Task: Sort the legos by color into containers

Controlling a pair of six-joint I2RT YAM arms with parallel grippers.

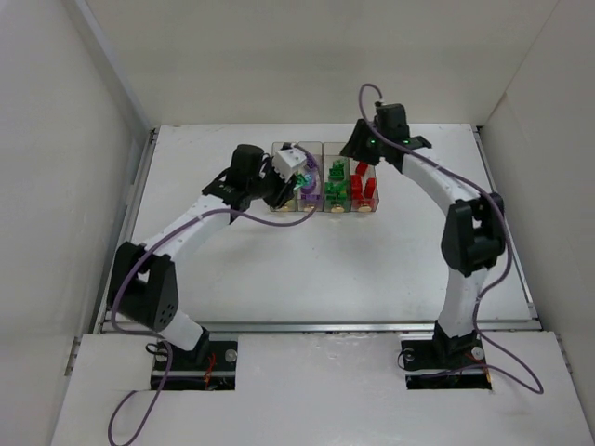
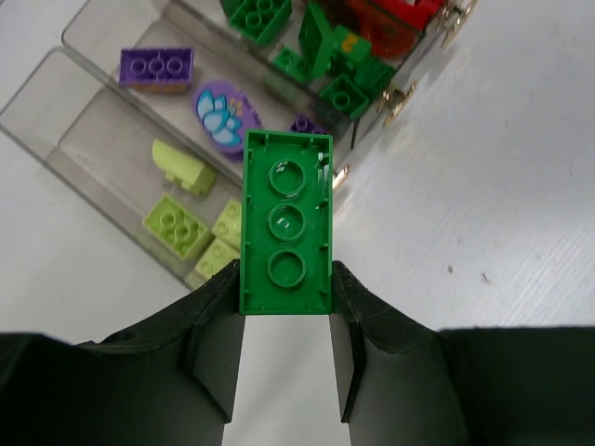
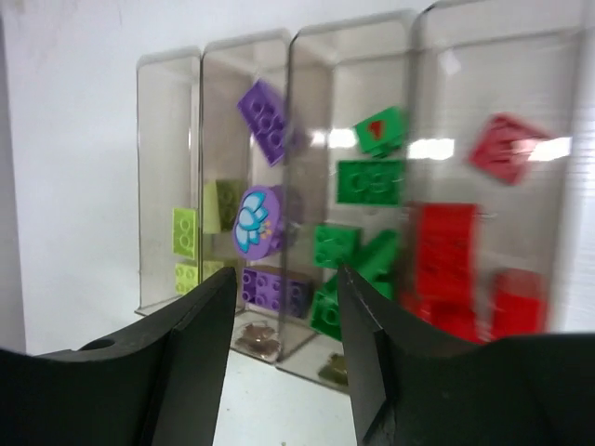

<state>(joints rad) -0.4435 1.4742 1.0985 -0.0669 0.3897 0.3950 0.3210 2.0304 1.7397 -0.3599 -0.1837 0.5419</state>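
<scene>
Containers (image 1: pixel 327 149): four clear bins joined in one row on the table (image 1: pixel 279 269).
Left gripper (image 2: pixel 286 290): clamped on one green lego (image 2: pixel 286 223), held at the bins' near end.
Right gripper (image 3: pixel 285 279): jaws apart, empty, facing the bins.
Binned: four yellow-green legos (image 2: pixel 177 226); three purple legos (image 2: pixel 156 67); red legos (image 3: pixel 444 246) blurred, count unclear.

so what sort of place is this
Likely a robot lab test cell: white panels wall in the table, and two arms bolted at its edge reach clear bins of toy bricks.

Centre of frame: bare table (image 1: pixel 316 269), open passage.
Upper centre: containers (image 1: pixel 333 149) stand in the way.
Sides: left arm (image 1: pixel 195 221) and right arm (image 1: pixel 435 184) flank them.
</scene>
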